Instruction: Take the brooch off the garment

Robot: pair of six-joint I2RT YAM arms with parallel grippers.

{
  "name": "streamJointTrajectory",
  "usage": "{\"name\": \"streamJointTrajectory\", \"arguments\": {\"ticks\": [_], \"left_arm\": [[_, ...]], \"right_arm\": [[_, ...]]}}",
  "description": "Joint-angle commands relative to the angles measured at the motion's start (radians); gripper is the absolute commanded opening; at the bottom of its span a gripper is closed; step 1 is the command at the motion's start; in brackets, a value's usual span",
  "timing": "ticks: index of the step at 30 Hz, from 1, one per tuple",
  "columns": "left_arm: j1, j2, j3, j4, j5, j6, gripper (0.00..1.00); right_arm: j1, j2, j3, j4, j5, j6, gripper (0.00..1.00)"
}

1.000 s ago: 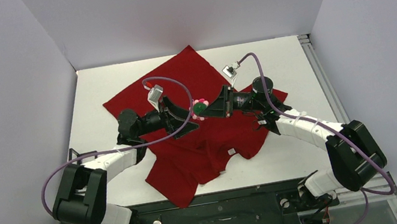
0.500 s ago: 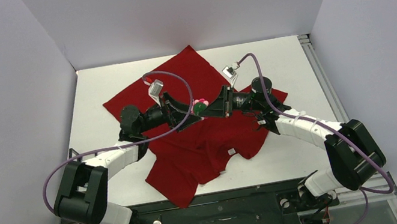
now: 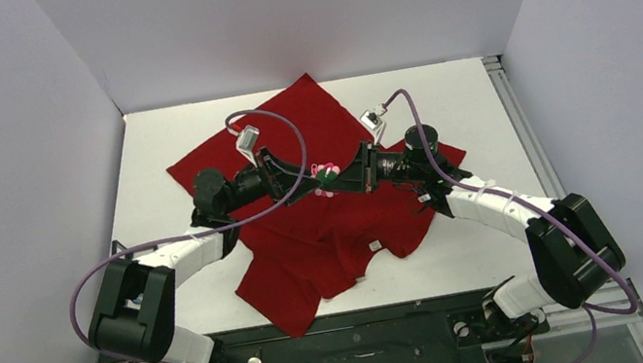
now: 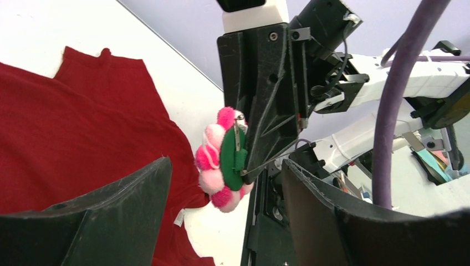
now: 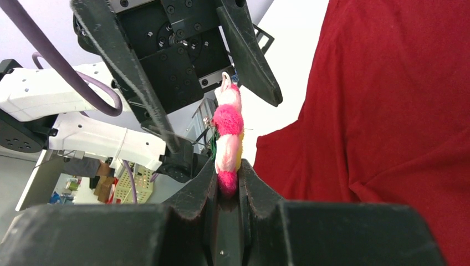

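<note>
White table (image 3: pixel 147 161) carries the crumpled dark-red T-shirt (image 3: pixel 326 230). Above it, frame centre, my right gripper (image 5: pixel 228 166) pinches the brooch (image 5: pixel 228 130) edge-on, long axis vertical in its wrist view. Left gripper (image 4: pixel 224 163) jaws stand apart, flanking it. The left wrist view shows the green back's pin, facing right.

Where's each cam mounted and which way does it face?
Top external: above and behind, looking down at the table; both arms whole.
Left wrist: looks between its own parted jaws at the brooch, pinched by the right gripper.
Right wrist: looks along its own jaws, shut on the brooch, toward the left gripper.
Shared: all show brooch and garment.
</note>
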Motion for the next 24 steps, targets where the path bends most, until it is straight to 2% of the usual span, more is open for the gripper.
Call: {"name": "streamJointTrajectory", "arguments": {"ticks": [1,7,13,17,24], "left_arm": [[0.008,-0.004,0.009,0.153,0.054,-0.040,0.71],[0.063,-0.023,-0.005,0.236,0.129,-0.080,0.74],[0.062,-0.026,0.016,0.103,0.121,-0.039,0.61],[0.019,-0.018,0.042,0.030,0.135,-0.009,0.54],[-0.031,0.012,0.055,0.002,0.148,-0.012,0.40]], "right_arm": [[-0.004,-0.040,0.006,0.039,-0.005,-0.039,0.00],[-0.012,-0.050,0.001,0.057,-0.039,-0.056,0.00],[0.001,-0.050,-0.007,0.055,-0.082,-0.081,0.00],[0.014,-0.057,-0.001,0.009,-0.098,-0.126,0.00],[0.024,-0.063,0.011,-0.028,-0.114,-0.161,0.00]]}}
